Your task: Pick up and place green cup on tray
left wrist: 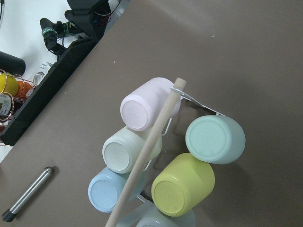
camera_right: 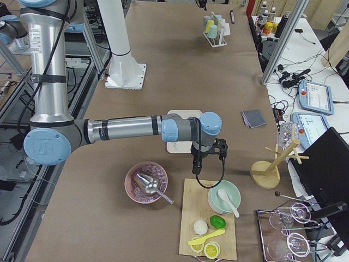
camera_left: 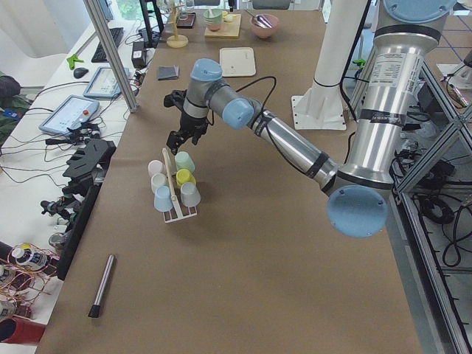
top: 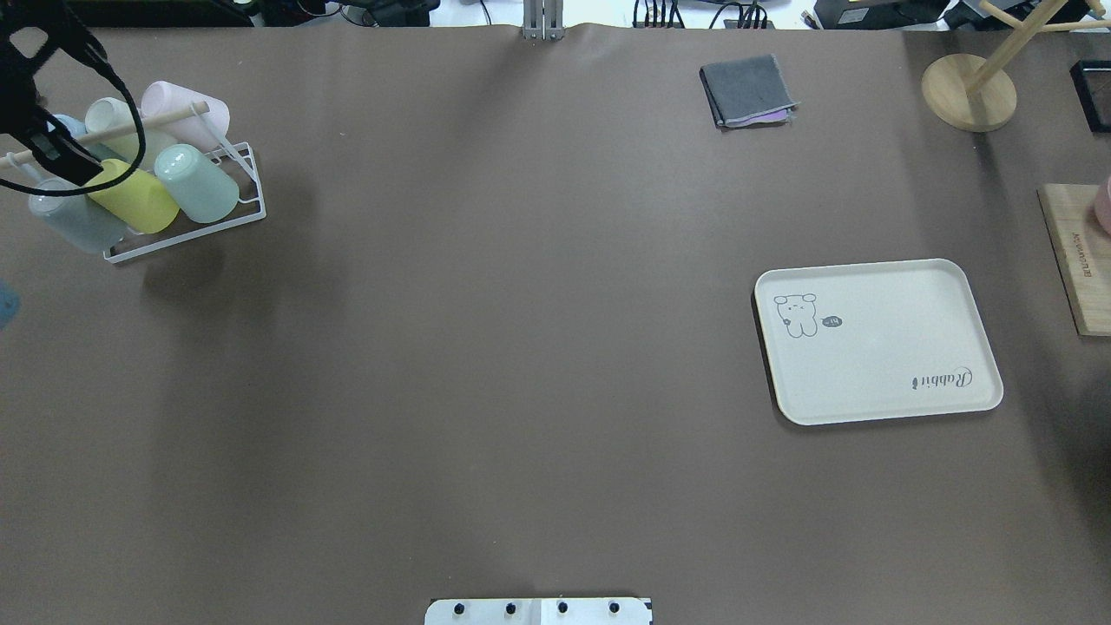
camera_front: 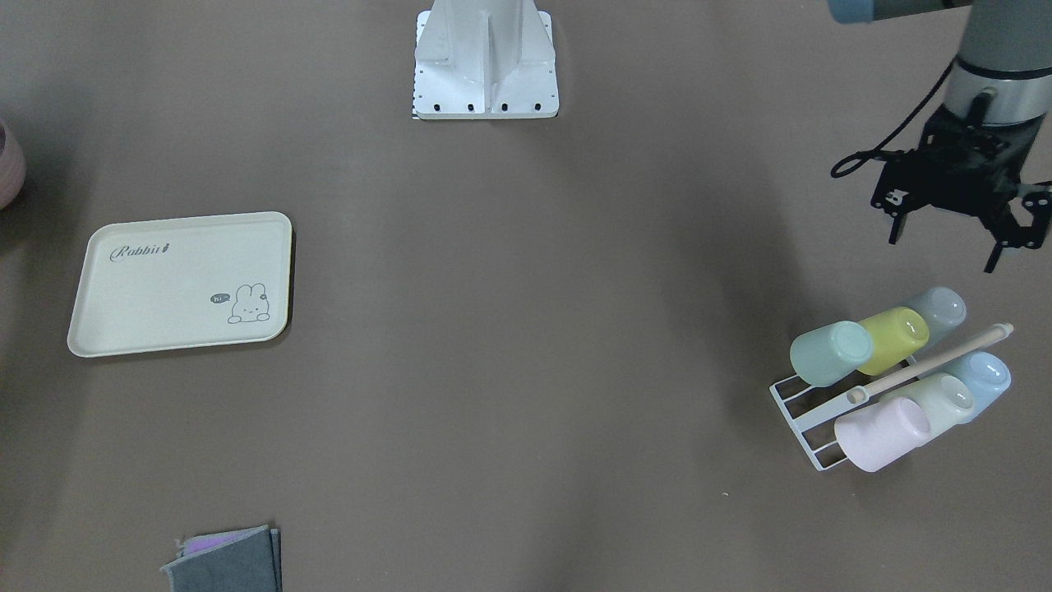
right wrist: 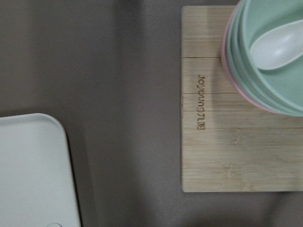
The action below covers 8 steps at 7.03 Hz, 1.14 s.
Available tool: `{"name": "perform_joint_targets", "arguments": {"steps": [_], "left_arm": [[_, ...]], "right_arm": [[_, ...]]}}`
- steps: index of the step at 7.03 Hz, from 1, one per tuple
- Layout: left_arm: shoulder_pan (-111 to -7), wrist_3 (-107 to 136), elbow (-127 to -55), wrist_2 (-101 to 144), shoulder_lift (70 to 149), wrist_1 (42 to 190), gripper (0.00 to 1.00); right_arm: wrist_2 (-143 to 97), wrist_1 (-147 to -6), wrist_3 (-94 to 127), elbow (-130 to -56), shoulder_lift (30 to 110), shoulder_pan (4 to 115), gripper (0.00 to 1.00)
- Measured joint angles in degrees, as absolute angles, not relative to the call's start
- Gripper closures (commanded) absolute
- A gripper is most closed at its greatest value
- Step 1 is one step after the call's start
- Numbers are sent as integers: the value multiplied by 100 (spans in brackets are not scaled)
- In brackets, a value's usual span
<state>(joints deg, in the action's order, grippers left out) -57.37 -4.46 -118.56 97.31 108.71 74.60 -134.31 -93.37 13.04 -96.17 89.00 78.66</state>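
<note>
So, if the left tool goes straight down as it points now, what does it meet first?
The tool would likely hit the wooden rod or the yellow cup first; depth is unclear.

Smooth matt plastic on the green cup [camera_front: 830, 352] and the cream tray [camera_front: 164, 316], the latter printed in grey. White coated metal wire for the rack [camera_front: 793, 423], crossed by a bare pale wood rod [camera_front: 929, 362]. Matt brown, paper-like cover over the table [camera_front: 526, 329]. Grey woven cloth [camera_front: 234, 566]. Grained wooden board [right wrist: 227, 142]; faintly glossy bowls [right wrist: 255, 71].
</note>
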Motion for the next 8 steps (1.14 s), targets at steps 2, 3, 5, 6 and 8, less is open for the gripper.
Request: {"name": "perform_joint_targets", "arguments": {"steps": [2, 3, 5, 6, 8], "left_arm": [[-4919, -761, -11816, 8292, 11266, 6557, 1], [-4610, -1126, -11719, 7517, 11330, 6379, 1], [-4398, -2091, -11488, 6449, 11371, 6383, 1], [-4292, -2644, -11311, 5922, 11398, 6557, 1], [-4017, -3576, -10931, 5154, 11455, 6796, 1]], "right_arm": [[-13422, -9327, 1564, -9362, 8600, 7397, 0], [-13421, -9326, 1603, -9265, 8486, 7266, 0], [-13424, -9183, 1712, -9118, 8307, 7153, 0], [-13437, -9079, 1968, -9082, 8234, 7068, 0], [-13466, -8517, 2621, -8950, 8212, 6973, 0]]}}
